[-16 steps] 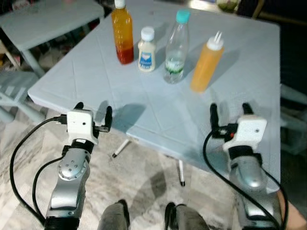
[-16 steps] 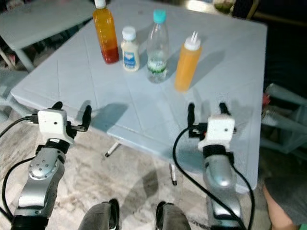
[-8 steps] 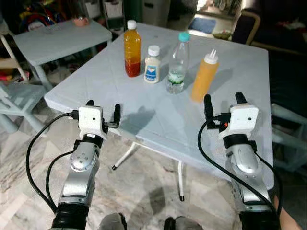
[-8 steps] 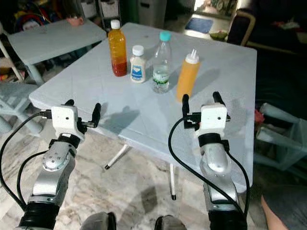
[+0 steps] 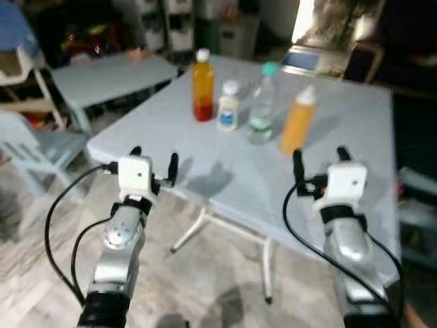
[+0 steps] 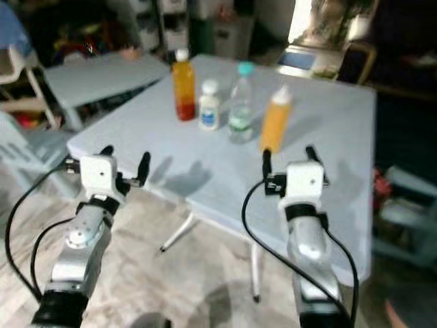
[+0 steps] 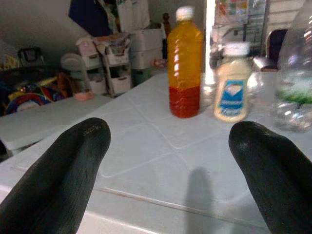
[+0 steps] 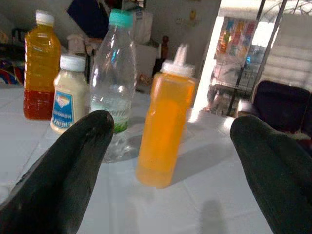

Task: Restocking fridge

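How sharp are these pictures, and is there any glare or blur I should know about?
Both eye views are soft with motion blur, and the bright doorway behind the table is blown out. The left wrist view is slightly smeared on the juice bottle, its black fingers blurred up close. The right wrist view shows the squeeze bottle fairly sharp, with window glare behind it.
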Motion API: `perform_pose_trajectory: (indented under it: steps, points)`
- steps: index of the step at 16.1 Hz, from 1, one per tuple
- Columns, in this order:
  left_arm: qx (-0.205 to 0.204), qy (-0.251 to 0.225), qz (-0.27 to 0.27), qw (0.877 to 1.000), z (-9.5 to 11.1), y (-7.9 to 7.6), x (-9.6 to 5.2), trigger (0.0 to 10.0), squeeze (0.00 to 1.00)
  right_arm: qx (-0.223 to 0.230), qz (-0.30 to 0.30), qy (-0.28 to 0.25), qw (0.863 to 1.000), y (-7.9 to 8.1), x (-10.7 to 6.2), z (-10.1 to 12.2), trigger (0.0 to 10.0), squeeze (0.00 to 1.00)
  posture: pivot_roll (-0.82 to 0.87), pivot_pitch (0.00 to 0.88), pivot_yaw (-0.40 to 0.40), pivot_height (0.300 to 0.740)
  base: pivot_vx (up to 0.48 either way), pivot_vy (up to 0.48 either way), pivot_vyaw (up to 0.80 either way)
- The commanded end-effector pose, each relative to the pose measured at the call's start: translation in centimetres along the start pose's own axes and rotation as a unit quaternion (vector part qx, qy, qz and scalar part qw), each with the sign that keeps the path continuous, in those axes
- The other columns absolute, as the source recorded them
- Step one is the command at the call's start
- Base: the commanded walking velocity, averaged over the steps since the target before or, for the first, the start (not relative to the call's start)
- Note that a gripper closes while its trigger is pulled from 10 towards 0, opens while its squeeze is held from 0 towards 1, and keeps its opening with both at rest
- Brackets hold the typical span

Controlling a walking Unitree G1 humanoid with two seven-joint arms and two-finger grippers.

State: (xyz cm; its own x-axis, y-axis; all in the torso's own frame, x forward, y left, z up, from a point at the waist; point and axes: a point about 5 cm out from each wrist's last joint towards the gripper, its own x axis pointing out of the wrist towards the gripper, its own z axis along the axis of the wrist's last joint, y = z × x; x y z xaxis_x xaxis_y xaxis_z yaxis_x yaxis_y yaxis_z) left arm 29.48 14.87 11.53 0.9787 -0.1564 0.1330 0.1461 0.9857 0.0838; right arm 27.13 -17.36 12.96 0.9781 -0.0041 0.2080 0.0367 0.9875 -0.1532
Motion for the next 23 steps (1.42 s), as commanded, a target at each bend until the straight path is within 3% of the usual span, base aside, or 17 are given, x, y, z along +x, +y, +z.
perform_pose_trajectory:
  steps: [1, 6, 11, 14, 16, 20, 23]
  points:
    - [-0.001, 0.000, -0.005, 1.000, 0.1, -0.1, 0.0, 10.0, 0.00, 0.000, 0.001, -0.012, 1.000, -0.1, 0.5, 0.5, 10.0, 0.00, -0.02, 0.037, -0.001, 0.740, 0.352, 0.000, 0.00]
    - [0.000, -0.001, -0.007, 1.000, 0.2, -0.1, 0.5, 10.0, 0.00, -0.006, -0.007, -0.014, 1.000, -0.6, 0.7, 0.7, 10.0, 0.00, -0.02, 0.050, 0.001, 0.740, 0.322, 0.000, 0.00]
    - [0.006, -0.002, 0.001, 1.000, 0.5, 0.4, 0.3, 10.0, 0.00, 0.004, 0.006, -0.011, 1.000, -0.1, 0.9, 0.6, 10.0, 0.00, -0.01, 0.076, 0.003, 0.740, 0.000, 0.000, 0.00]
    - [0.011, 0.015, 0.008, 1.000, -0.2, 0.8, -0.6, 10.0, 0.00, 0.030, 0.057, -0.006, 0.998, 1.0, 2.1, 0.7, 10.0, 0.00, 0.00, 0.110, 0.004, 0.740, 0.000, 0.000, 0.00]
    - [0.012, 0.021, 0.008, 1.000, -0.2, 0.8, -1.0, 10.0, 0.00, 0.020, 0.082, -0.020, 0.996, 1.4, 2.9, 1.2, 10.0, 0.00, 0.01, 0.122, 0.005, 0.740, 0.000, 0.000, 0.00]
    - [0.017, 0.024, 0.013, 0.999, -0.1, 1.2, -1.5, 10.0, 0.00, 0.020, 0.072, -0.032, 0.997, 0.9, 4.7, 1.8, 10.0, 0.00, 0.04, 0.125, 0.006, 0.740, 0.000, 0.000, 0.40]
    - [0.019, 0.026, 0.012, 0.999, 0.0, 1.3, -1.4, 10.0, 0.00, 0.012, 0.069, -0.035, 0.997, 0.8, 4.8, 1.7, 10.0, 0.00, 0.04, 0.132, 0.012, 0.740, 0.000, 0.000, 0.00]
